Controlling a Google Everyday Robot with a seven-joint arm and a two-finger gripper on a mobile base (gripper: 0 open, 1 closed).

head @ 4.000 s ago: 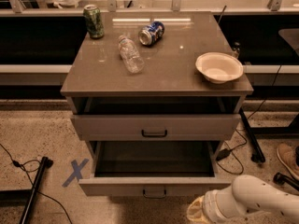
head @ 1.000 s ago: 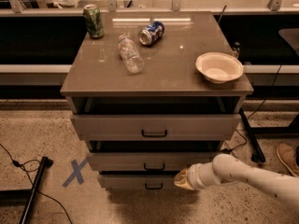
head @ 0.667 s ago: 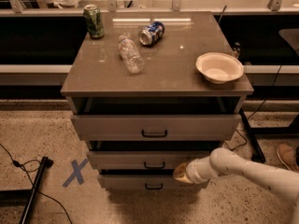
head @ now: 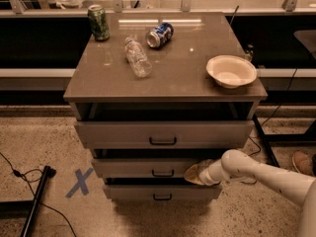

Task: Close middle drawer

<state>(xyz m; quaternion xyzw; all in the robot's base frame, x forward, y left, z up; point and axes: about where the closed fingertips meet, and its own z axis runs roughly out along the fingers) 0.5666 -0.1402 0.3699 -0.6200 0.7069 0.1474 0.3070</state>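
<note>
The middle drawer [head: 143,168], fully extended four seconds ago, now sits pushed in almost flush. The end effector [head: 194,174] has descended and advanced; the drawer front is now directly ahead of it, with the bar handle [head: 163,173] just to its left.

Three drawers [head: 163,132], two cans [head: 98,22] [head: 159,35], one bottle [head: 138,57], one bowl [head: 231,71], one pincer [head: 195,173] against the middle drawer [head: 138,168].

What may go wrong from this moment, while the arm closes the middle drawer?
The end effector sits against the middle drawer front, to the right of its handle, so an off-centre push may skew and jam the drawer. The bottle and the blue can lie on their sides on the cabinet top; a hard push might set them rolling.
</note>
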